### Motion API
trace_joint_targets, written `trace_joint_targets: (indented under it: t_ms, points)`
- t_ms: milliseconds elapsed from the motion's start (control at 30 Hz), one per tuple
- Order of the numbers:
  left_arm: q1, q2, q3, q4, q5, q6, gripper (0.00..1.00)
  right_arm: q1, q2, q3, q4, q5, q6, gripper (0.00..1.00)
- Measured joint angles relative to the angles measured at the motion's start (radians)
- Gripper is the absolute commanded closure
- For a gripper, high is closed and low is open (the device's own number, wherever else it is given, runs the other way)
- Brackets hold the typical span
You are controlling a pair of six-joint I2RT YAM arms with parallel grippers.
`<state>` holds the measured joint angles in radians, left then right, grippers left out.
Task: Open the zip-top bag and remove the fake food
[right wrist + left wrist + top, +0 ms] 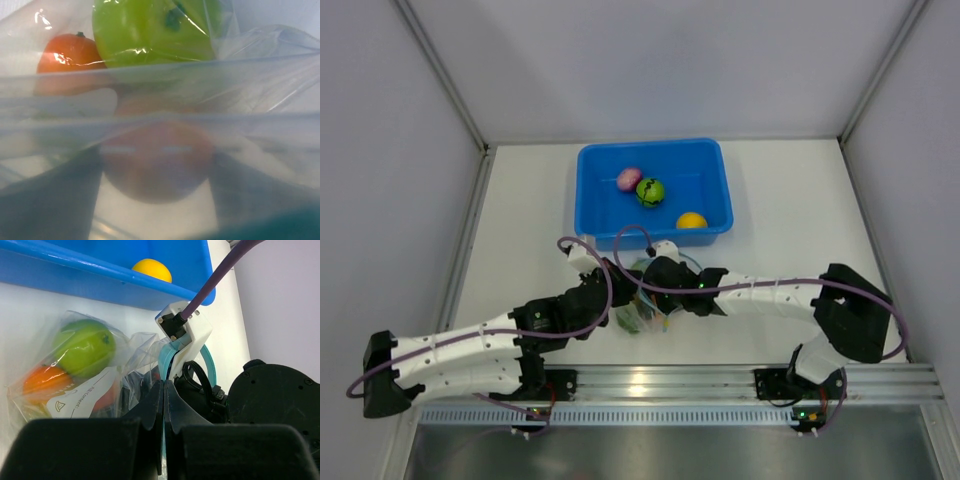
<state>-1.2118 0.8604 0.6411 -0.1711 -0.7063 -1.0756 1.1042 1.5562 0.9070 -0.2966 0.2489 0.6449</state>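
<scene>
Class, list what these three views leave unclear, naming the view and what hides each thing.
- Top view: both arms cover most of the zip-top bag; its opening cannot be seen.
- Right wrist view: bag film blurs the right gripper; whether it grips the reddish fruit is unclear.
- Left wrist view: the left gripper, shut on the bag's teal strip, hides the bag mouth.

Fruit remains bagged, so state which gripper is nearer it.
Right. The right gripper, jaws open, flanks a reddish fruit; the left gripper pinches the zip-top bag beside it.

The zip-top bag (132,347) is crinkled, glossy clear plastic, the lime-green fruit (82,347) and blue tub (75,277) smooth shiny plastic.
</scene>
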Motion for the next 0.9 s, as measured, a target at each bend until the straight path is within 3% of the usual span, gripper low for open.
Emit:
trace_joint_targets:
  t_ms: [200, 900]
  points:
    - [0.0, 0.0, 0.0, 0.008, 0.004, -0.004, 1.0, 0.0, -0.051, 0.041, -0.055, 0.002, -0.014, 0.34]
    - [-0.019, -0.053, 0.013, 0.243, 0.077, -0.052, 1.0, 0.0, -0.225, 0.209, -0.344, 0.098, -0.139, 0.35]
